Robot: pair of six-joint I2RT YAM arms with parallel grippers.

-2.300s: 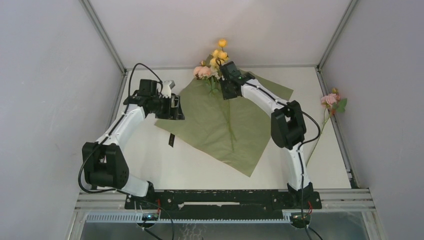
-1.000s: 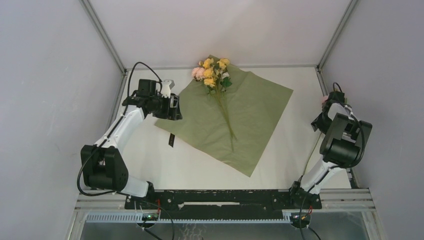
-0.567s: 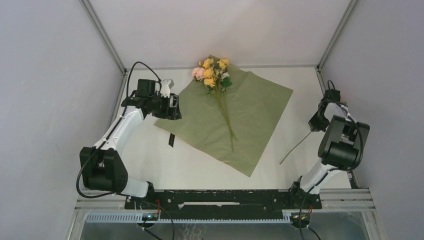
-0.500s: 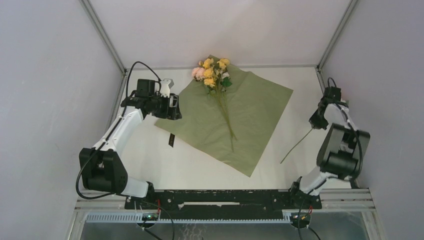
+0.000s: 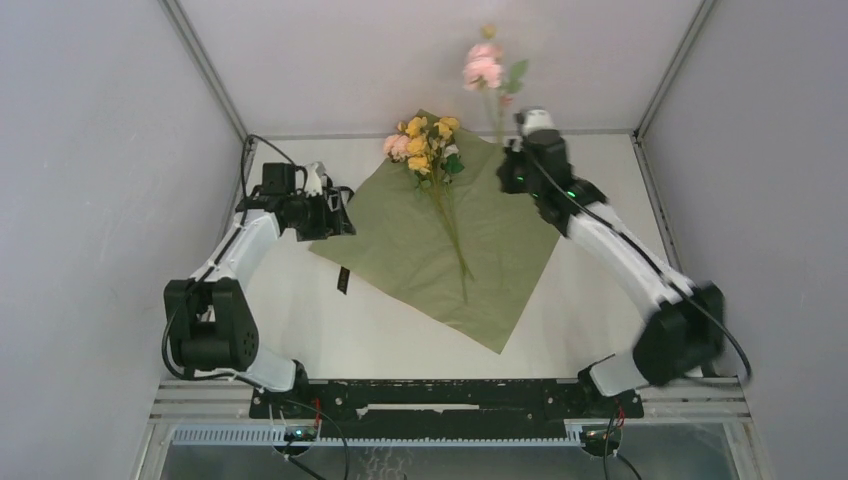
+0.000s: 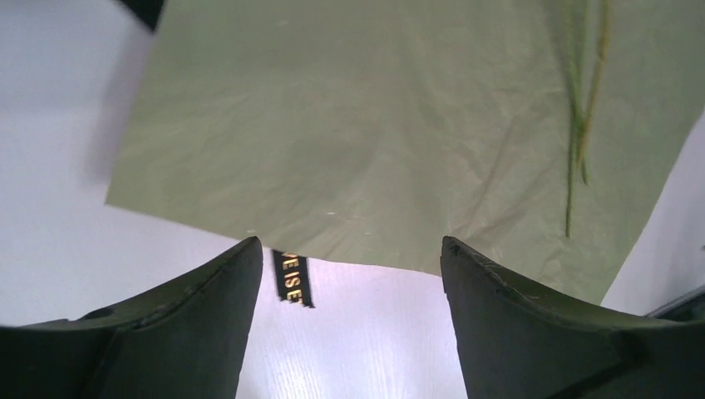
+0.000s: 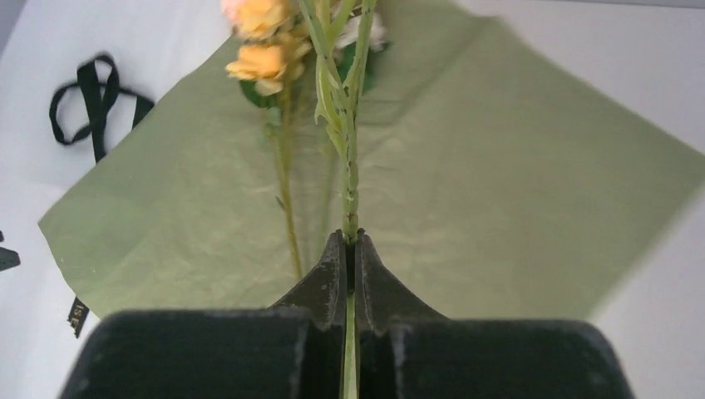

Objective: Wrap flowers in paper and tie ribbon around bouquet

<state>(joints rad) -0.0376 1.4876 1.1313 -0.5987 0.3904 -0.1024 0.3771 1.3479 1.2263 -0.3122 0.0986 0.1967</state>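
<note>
Bright, even light; soft shadows; right arm perhaps motion-blurred.

Olive-green paper (image 5: 400, 240) lies flat, yellow-pink flowers (image 5: 425, 150) across it, black ribbon (image 5: 343, 280) at its left edge.

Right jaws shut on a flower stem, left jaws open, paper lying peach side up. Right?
No. The paper lies olive-green side up, not peach; the top external view shows it. The rest holds: right jaws shut on a flower stem, left jaws open.
</note>
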